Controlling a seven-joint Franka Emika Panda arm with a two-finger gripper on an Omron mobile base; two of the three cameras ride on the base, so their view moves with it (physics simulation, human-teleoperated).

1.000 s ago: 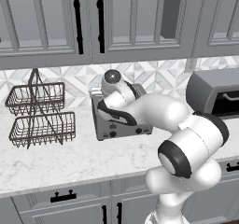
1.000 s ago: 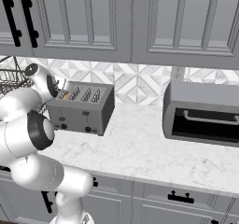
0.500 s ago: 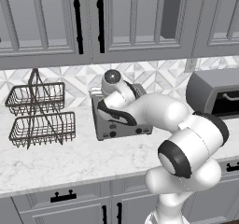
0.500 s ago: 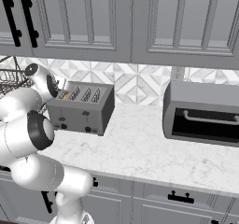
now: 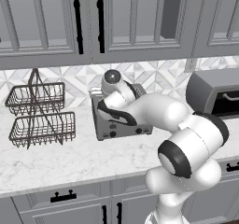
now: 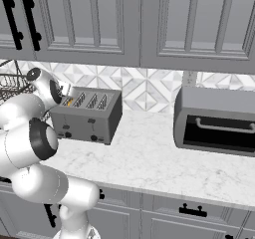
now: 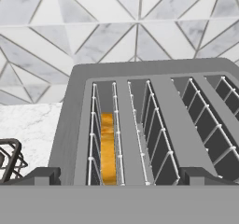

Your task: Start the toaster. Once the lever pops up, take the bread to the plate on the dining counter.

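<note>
The grey four-slot toaster [image 5: 122, 128] [image 6: 85, 117] [image 7: 163, 73] stands on the wall-side marble worktop against the tiled backsplash. A golden slice of bread [image 7: 107, 149] sits low in one outer slot, and a sliver of it shows from the right side [image 6: 67, 102]. My gripper [image 7: 121, 177] hovers just above the toaster's top, open wide, its dark fingertips [image 7: 43, 175] spread on either side of the slots and holding nothing. In the left base view the arm's wrist and forearm cover part of the toaster. The plate and the dining counter are out of view.
A larger grey toaster oven [image 5: 217, 95] [image 6: 218, 120] stands to the right on the same worktop [image 6: 149, 159]. A two-tier wire basket rack [image 5: 40, 114] [image 6: 10, 81] stands to the left. Grey upper cabinets [image 5: 88, 17] hang overhead.
</note>
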